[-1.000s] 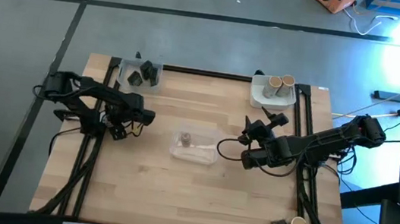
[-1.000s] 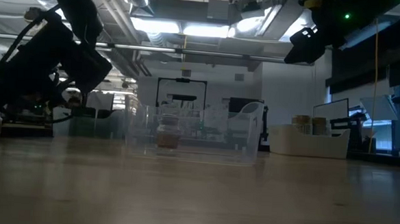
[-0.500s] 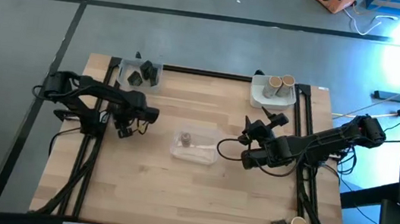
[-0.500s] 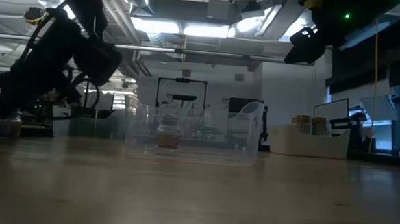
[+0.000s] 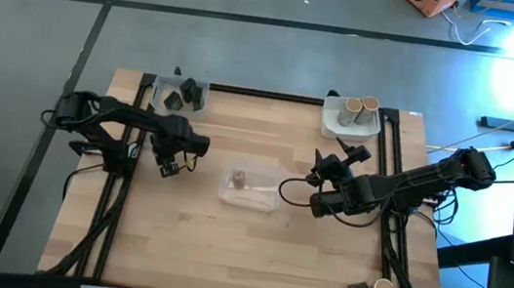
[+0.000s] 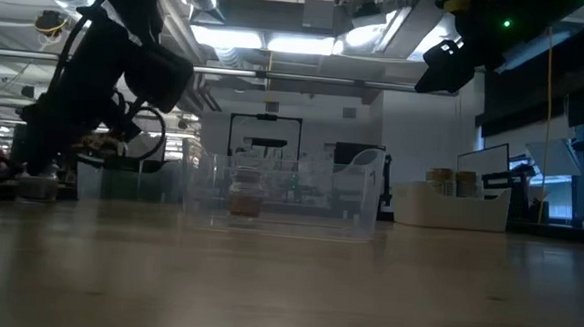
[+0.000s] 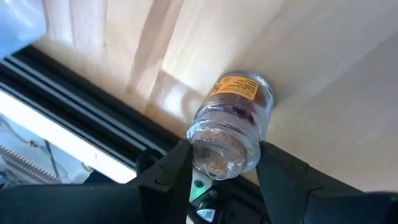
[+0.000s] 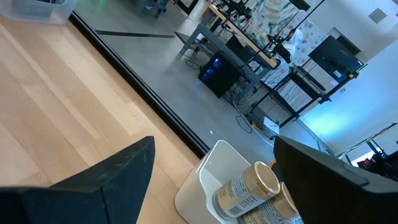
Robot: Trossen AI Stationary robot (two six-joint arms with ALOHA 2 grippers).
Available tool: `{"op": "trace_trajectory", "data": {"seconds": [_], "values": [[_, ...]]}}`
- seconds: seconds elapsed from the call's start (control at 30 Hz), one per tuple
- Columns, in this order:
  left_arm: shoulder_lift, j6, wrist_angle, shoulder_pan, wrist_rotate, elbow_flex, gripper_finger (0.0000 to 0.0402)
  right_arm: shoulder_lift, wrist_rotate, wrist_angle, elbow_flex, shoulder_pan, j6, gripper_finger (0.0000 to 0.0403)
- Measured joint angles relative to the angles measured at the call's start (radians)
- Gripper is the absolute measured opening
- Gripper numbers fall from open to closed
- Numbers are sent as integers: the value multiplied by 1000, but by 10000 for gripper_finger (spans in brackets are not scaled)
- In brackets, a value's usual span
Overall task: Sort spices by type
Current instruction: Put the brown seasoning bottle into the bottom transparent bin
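Near the wooden table's (image 5: 224, 248) left edge, the left gripper (image 7: 221, 168) clamps a small clear glass spice jar (image 7: 231, 129) (orange label), long axis pointing outward from the fingers. Right gripper (image 5: 324, 174) gapes empty mid-table.

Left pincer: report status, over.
Left pincer shut on small glass spice jar, lifted off table. Right pincer open, waiting mid-table. Clear tray ahead, nothing blocking.

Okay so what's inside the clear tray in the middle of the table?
The clear tray holds one small grey-brown jar, standing near its left end. The rest looks empty from above, though its clear walls make that hard to confirm.
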Motion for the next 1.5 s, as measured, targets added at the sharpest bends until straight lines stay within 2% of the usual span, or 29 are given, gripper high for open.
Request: {"op": "trace_trajectory", "data": {"seconds": [0.3, 0.6, 0.8, 0.97, 1.23, 1.5], "values": [[0, -35, 39, -69, 14, 44, 142, 0, 0, 0, 0, 0, 0, 328], [1, -98, 65, -85, 16, 60, 146, 0, 0, 2, 0, 0, 0, 328], [2, -108, 87, -68, 22, 58, 190, 0, 0, 2, 0, 0, 0, 328], [-2, -98, 68, -56, 73, 57, 224, 0, 0, 2, 0, 0, 0, 328], [-128, -111, 56, -64, 36, 53, 227, 0, 1, 2, 0, 0, 0, 328], [-277, -136, 128, -50, 34, -58, 226, 0, 1, 2, 0, 0, 0, 328]]}}
